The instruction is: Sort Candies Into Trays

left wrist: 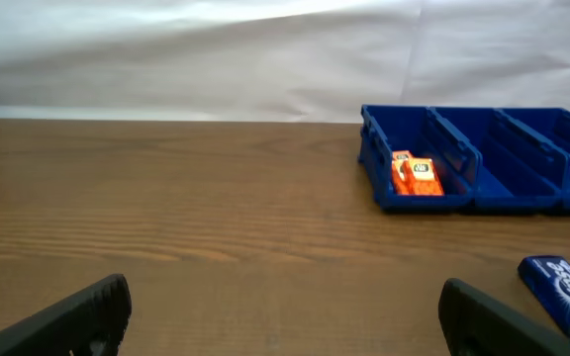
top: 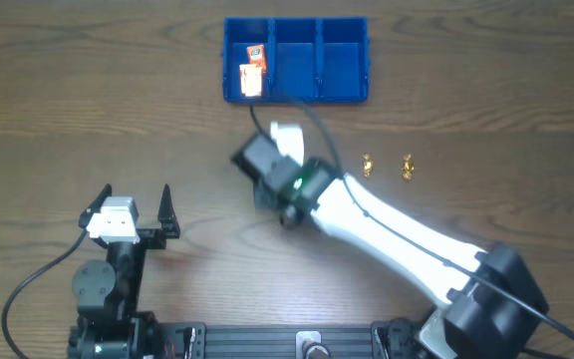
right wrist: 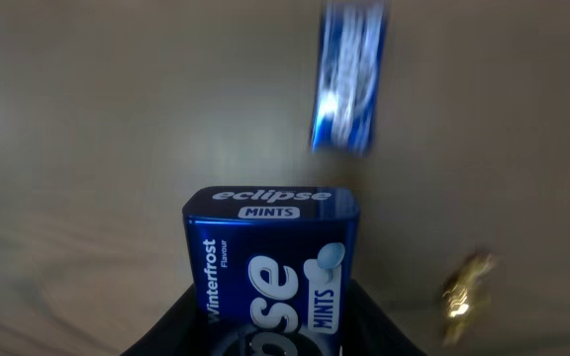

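Note:
A blue tray (top: pixel 297 96) with three compartments stands at the far middle of the table. Two orange candy packs (top: pixel 253 68) lie in its left compartment and show again in the left wrist view (left wrist: pixel 416 174). My right gripper (right wrist: pixel 270 336) is shut on a blue mint tin (right wrist: pixel 270 257), held just in front of the tray (top: pixel 257 160). Beyond the tin a blue candy packet (right wrist: pixel 349 79) lies on the wood, also seen from the left wrist (left wrist: pixel 562 292). My left gripper (top: pixel 133 204) stands open and empty at the near left (left wrist: pixel 285 321).
Two gold-wrapped candies (top: pixel 367 165) (top: pixel 407 168) lie on the table right of the right arm; one shows beside the tin (right wrist: pixel 463 287). The tray's middle (top: pixel 297 55) and right (top: pixel 344 55) compartments hold nothing. Bare wood spreads across the left half of the table.

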Action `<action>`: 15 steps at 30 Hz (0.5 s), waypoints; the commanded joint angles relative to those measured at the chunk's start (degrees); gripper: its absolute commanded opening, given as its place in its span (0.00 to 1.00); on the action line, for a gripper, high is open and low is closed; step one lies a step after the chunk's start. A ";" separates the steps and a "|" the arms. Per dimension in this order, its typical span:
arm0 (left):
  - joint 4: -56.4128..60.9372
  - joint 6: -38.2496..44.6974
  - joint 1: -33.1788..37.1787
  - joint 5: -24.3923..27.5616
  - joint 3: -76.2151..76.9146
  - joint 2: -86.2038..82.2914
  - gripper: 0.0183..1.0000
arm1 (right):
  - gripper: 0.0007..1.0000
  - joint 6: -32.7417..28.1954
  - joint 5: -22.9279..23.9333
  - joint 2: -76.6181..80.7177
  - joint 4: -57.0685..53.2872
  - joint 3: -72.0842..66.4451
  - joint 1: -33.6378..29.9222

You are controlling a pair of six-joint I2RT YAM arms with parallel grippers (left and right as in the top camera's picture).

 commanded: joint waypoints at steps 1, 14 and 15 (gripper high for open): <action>-0.85 0.57 0.22 1.14 -1.68 -0.37 1.00 | 0.19 -11.74 8.09 4.28 -2.34 16.50 -7.13; -0.85 0.57 0.22 1.16 -1.68 -0.37 1.00 | 0.19 -23.56 4.31 32.83 2.40 47.54 -20.85; -0.85 0.57 0.22 1.16 -1.68 -0.37 1.00 | 0.19 -23.56 3.45 33.97 3.17 47.54 -21.33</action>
